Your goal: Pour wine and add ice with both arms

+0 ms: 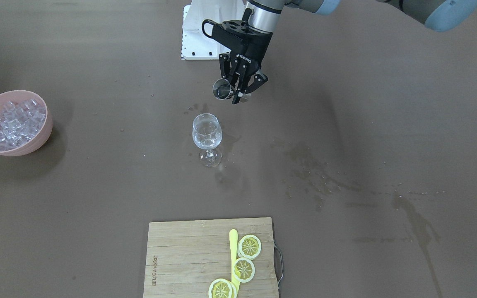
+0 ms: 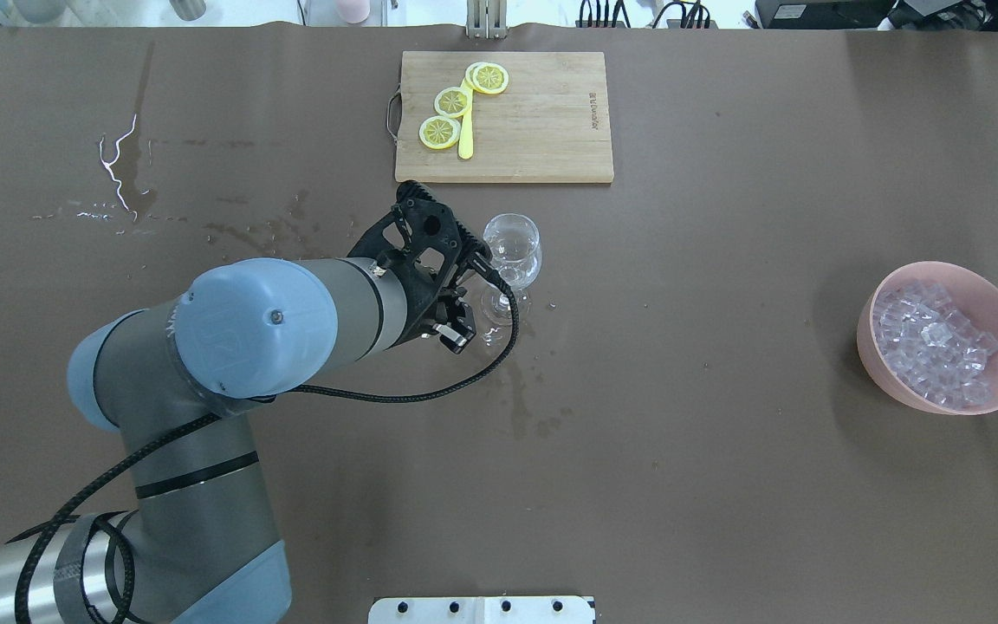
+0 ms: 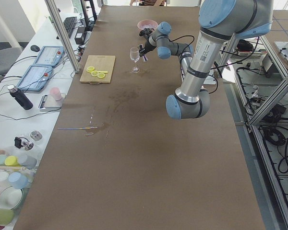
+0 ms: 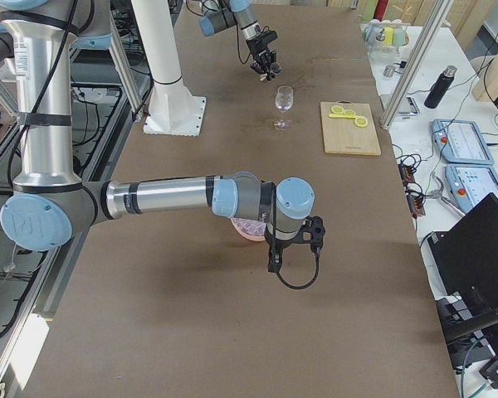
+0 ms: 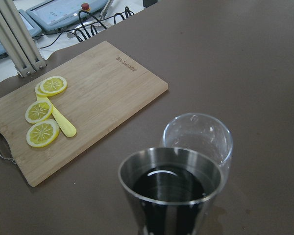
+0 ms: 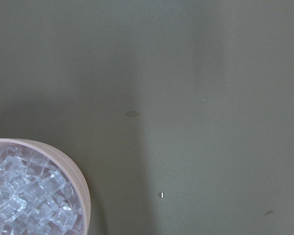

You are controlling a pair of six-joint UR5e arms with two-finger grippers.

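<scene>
My left gripper (image 1: 240, 94) is shut on a small steel measuring cup (image 1: 222, 89), tilted just above and behind the wine glass (image 1: 207, 132), mouth towards it. In the left wrist view the cup (image 5: 170, 188) fills the foreground, dark inside, with the glass (image 5: 201, 134) right behind it. A little clear wine seems to lie in the glass bowl. The ice (image 2: 932, 342) is heaped in a pink bowl (image 2: 889, 373) at the table's right. My right gripper (image 4: 292, 249) hovers near that bowl; it is open. Its wrist view catches the ice (image 6: 24, 200) at lower left.
A wooden cutting board (image 2: 542, 121) with four lemon slices (image 2: 452, 101) and a yellow stick lies at the far edge beyond the glass. Wet stains (image 1: 313, 174) mark the brown table on my left side. The white base post (image 1: 195, 37) stands behind the glass.
</scene>
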